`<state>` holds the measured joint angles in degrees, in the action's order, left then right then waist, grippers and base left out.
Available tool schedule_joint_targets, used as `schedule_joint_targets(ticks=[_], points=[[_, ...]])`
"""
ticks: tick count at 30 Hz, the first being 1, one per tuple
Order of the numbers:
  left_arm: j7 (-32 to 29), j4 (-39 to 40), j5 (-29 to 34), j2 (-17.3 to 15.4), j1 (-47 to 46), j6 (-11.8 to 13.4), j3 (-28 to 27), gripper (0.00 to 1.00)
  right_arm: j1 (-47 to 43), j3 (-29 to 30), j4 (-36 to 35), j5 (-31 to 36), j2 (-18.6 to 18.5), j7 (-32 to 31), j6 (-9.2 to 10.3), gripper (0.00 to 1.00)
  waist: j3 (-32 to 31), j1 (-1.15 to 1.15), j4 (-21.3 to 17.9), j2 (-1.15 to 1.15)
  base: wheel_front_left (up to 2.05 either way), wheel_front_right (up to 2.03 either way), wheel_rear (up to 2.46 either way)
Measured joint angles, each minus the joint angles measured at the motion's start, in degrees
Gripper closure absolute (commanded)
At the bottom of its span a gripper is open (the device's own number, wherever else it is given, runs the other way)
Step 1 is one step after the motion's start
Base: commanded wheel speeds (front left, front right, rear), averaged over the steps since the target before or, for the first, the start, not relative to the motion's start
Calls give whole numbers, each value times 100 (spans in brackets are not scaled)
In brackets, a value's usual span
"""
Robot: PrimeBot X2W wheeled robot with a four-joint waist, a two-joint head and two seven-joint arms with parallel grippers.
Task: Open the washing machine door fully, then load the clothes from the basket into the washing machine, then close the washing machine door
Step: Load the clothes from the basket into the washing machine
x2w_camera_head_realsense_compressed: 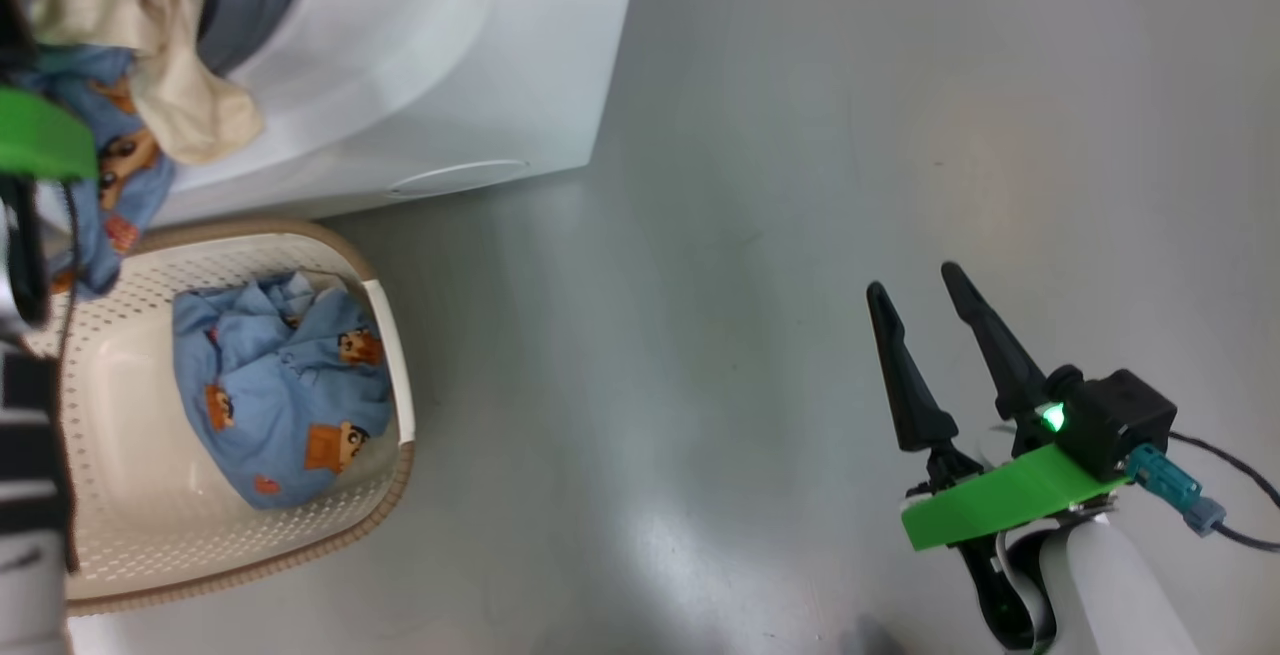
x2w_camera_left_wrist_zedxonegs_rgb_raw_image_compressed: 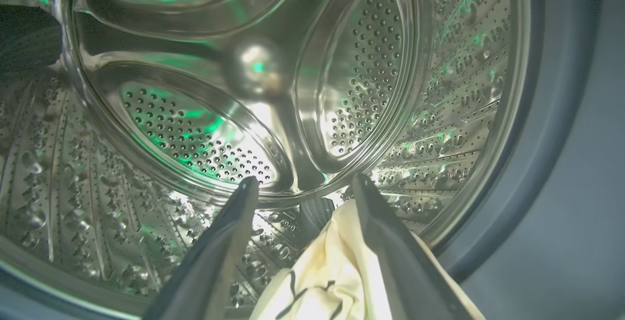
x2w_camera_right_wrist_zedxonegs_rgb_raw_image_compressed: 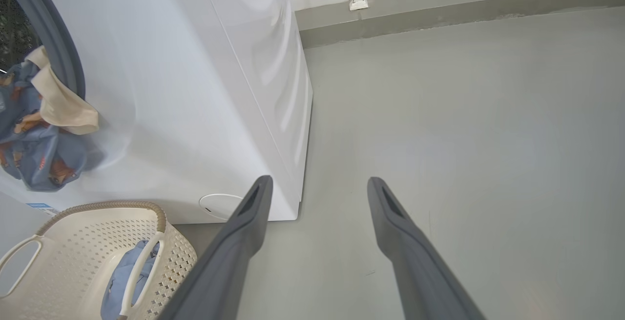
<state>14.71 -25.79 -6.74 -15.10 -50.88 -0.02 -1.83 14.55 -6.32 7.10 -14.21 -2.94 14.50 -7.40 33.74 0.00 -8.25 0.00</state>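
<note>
The white washing machine point(x2w_camera_head_realsense_compressed: 420, 65) stands at the top left, its door out of view. My left gripper point(x2w_camera_left_wrist_zedxonegs_rgb_raw_image_compressed: 303, 178) reaches into the steel drum point(x2w_camera_left_wrist_zedxonegs_rgb_raw_image_compressed: 195, 129), fingers wide apart. Cream fabric point(x2w_camera_left_wrist_zedxonegs_rgb_raw_image_compressed: 332, 271) lies loose against the right finger's base. Cream and blue clothes point(x2w_camera_head_realsense_compressed: 150, 85) hang out over the opening's lower edge, also seen in the right wrist view point(x2w_camera_right_wrist_zedxonegs_rgb_raw_image_compressed: 44, 134). A blue printed garment point(x2w_camera_head_realsense_compressed: 280, 385) lies in the cream basket point(x2w_camera_head_realsense_compressed: 120, 495). My right gripper point(x2w_camera_head_realsense_compressed: 913, 278) hovers open over the bare floor, far right of the basket point(x2w_camera_right_wrist_zedxonegs_rgb_raw_image_compressed: 83, 242).
Grey floor point(x2w_camera_head_realsense_compressed: 850, 135) spreads to the right of the machine. A round flap point(x2w_camera_head_realsense_compressed: 455, 178) sits low on the machine's front. The grey gasket point(x2w_camera_left_wrist_zedxonegs_rgb_raw_image_compressed: 547, 139) rings the drum. A wall base with a white pipe bracket point(x2w_camera_right_wrist_zedxonegs_rgb_raw_image_compressed: 358, 2) runs behind.
</note>
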Motion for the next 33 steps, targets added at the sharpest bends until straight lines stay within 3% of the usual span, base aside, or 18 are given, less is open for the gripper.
schedule_joint_targets(ticks=[15, 33], points=[[0, 993, -194, 257, 1707, -22, -146, 0, -113, 31, 7, 3, -1, 0, 0, 0, -224, 0, 162, 0, 0, 0, 0], [0, 1780, -471, 603, 3494, 156, -475, 0, -165, 34, 26, 43, -2, 0, 0, 0, -276, 0, 248, 0, 0, 0, 0]])
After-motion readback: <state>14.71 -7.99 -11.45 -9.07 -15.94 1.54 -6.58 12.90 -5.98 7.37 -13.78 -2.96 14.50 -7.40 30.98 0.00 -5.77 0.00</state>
